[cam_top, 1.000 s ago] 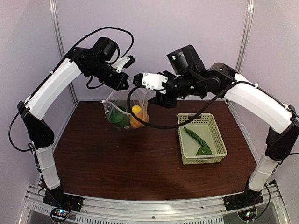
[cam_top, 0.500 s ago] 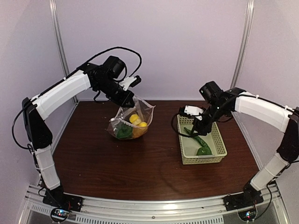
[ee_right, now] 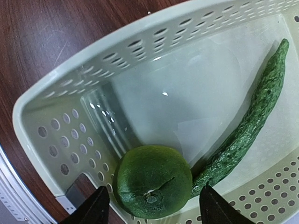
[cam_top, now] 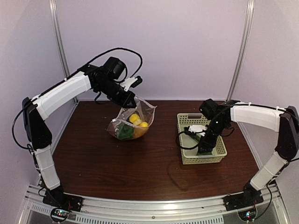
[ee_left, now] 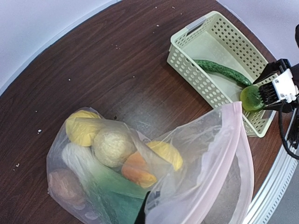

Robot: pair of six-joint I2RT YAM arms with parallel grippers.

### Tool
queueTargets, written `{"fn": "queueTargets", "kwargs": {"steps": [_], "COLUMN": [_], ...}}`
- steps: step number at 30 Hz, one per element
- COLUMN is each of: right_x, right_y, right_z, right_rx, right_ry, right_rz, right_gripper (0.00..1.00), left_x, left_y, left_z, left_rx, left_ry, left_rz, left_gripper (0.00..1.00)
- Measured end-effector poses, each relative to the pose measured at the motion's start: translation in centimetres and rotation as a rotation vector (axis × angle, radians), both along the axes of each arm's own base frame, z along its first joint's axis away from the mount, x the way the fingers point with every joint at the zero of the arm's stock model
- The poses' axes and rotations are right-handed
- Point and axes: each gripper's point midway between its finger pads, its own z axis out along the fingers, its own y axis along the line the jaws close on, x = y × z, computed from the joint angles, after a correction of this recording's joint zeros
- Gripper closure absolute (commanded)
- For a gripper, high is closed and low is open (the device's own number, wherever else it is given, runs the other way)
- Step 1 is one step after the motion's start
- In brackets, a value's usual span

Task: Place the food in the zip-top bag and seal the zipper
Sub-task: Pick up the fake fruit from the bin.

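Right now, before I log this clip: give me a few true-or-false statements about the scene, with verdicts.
1. The cucumber lies in the basket. True.
2. The right claw is shut on the cucumber. False: it is open, its fingers either side of the round green fruit.
3. The left claw grips the zip-top bag by its upper edge. True.
4. The zip-top bag is empty. False: it holds lemons, an orange piece and more.
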Motion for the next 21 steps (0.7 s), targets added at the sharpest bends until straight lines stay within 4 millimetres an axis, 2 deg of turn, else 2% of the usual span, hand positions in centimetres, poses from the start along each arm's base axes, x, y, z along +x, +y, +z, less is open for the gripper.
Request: {"fn": "queueTargets", "kwargs": {"steps": [6, 15, 18, 21], "right_x": [-0.7, -0.7, -0.7, -0.8], "right_y": [-0.9, -1.3, -1.4, -1.4], "right_z": [-2.5, -3.6, -4.0, -4.1], "right_rx": [-0.048, -0.076, -0.082, -0.084], "right_ry": [0.061, 0.081, 0.092, 0.095], "right_rz": [-0.029, -0.057, -0.057, -0.058], "right_gripper": [0.29, 0.29, 0.36, 0.46], "left_x": [-0.3, -0.6, -0.7, -0.7], "left_y": [0.0, -0.2, -0.3, -0.3], "left_z": [0.5, 0.3, 0.3, 0.3], "left_rx": [-0.008, -0.007, -0.007, -0.007], "left_ry": [-0.005, -0.003, -0.002, -0.001], "left_rz": [-0.005, -0.011, -0.014, -0.015], "left_gripper": [1.0, 1.0, 1.0, 1.0]}}
